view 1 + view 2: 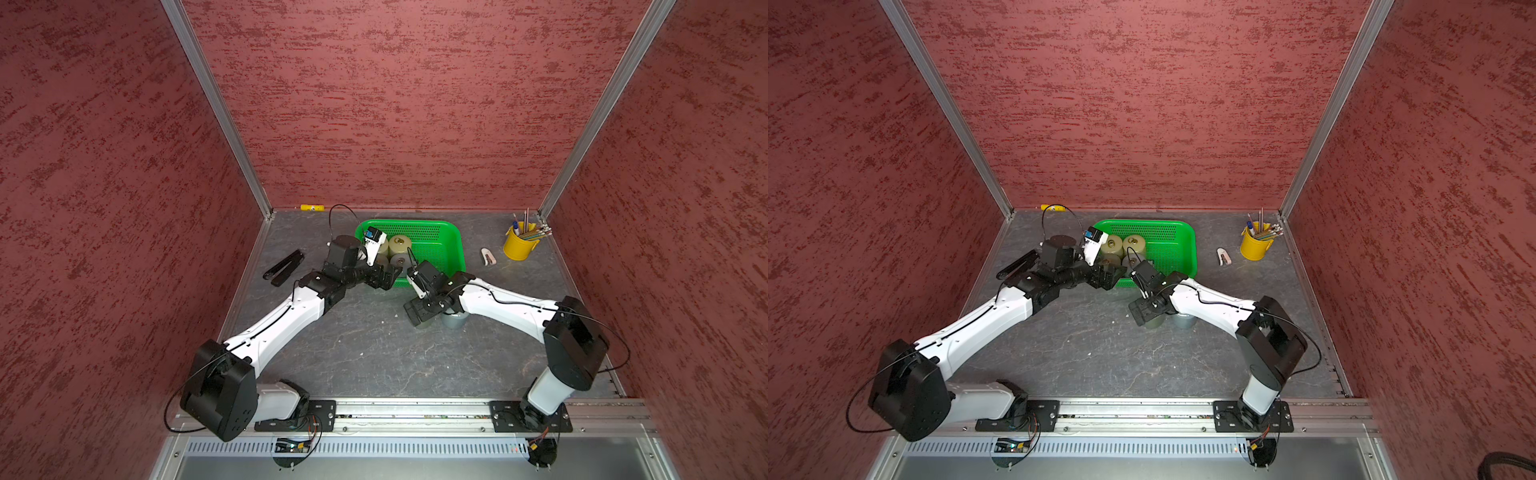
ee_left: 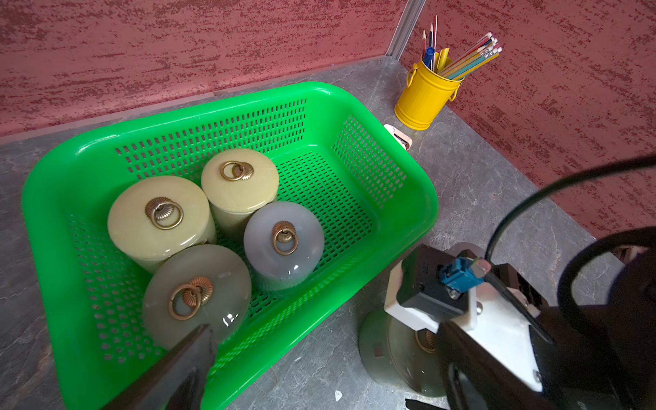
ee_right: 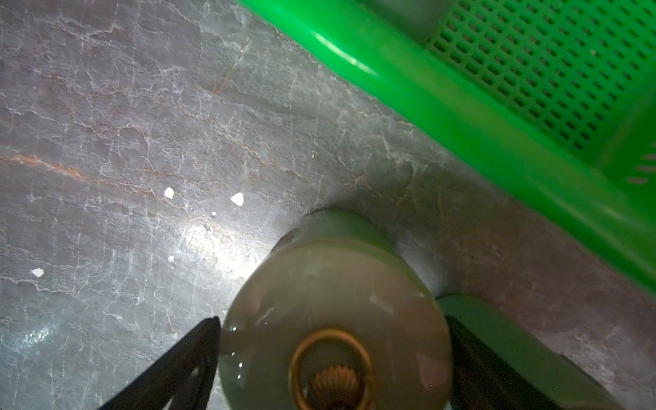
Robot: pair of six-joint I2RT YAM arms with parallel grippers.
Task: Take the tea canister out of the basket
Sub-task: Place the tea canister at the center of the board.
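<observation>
Tea canister (image 3: pixel 333 301) stands on the table (image 3: pixel 142 124) beside the basket (image 3: pixel 461 117), straddled by the right gripper (image 3: pixel 333 323) (clamped or loose: unclear).

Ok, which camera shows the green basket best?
Left wrist view: the basket nearly fills it, four canisters inside. In both top views arms cover its near edge; the right wrist view catches a blurred corner.

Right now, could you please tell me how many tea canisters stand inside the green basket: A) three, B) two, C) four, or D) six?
C: the left wrist view shows a cream canister, a second cream canister, a grey canister and a pale green canister all standing inside the basket.
</observation>
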